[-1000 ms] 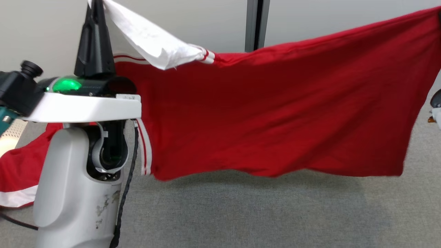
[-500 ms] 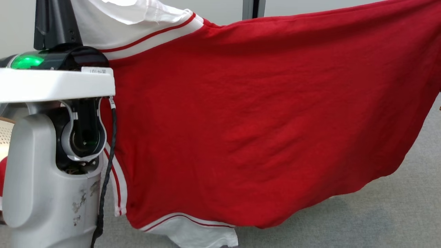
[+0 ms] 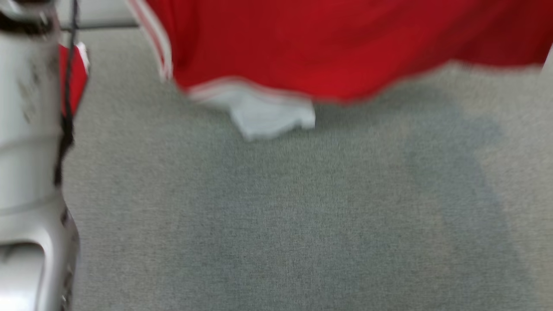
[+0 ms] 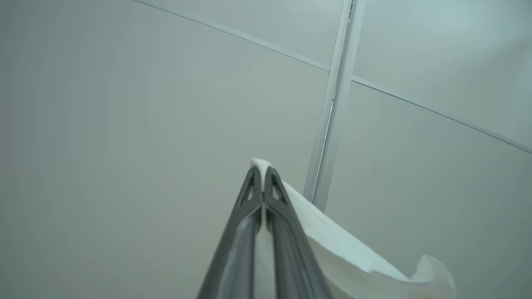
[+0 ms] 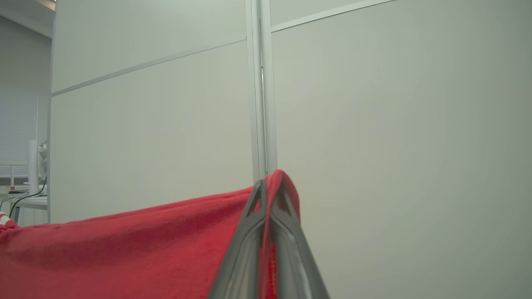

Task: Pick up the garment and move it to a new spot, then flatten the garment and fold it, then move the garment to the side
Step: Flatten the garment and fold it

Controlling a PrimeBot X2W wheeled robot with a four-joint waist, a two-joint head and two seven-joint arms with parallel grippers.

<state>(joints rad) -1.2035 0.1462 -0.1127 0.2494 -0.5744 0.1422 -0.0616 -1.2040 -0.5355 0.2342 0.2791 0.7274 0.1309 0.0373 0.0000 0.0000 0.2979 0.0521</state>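
While left fingers [image 4: 241, 232] clench a white edge of the garment [image 3: 328, 47], right fingers [image 5: 249, 236] clenched on red cloth, hem hanging above table

Readable text: none in any view.
Text on the red garment with white striped trim [image 3: 345, 43]: no lettering, logo or tag legible; the head view is blurred.
Text on the pale grey forearm casing [image 3: 26, 129]: dark marks, too blurred to read as characters.
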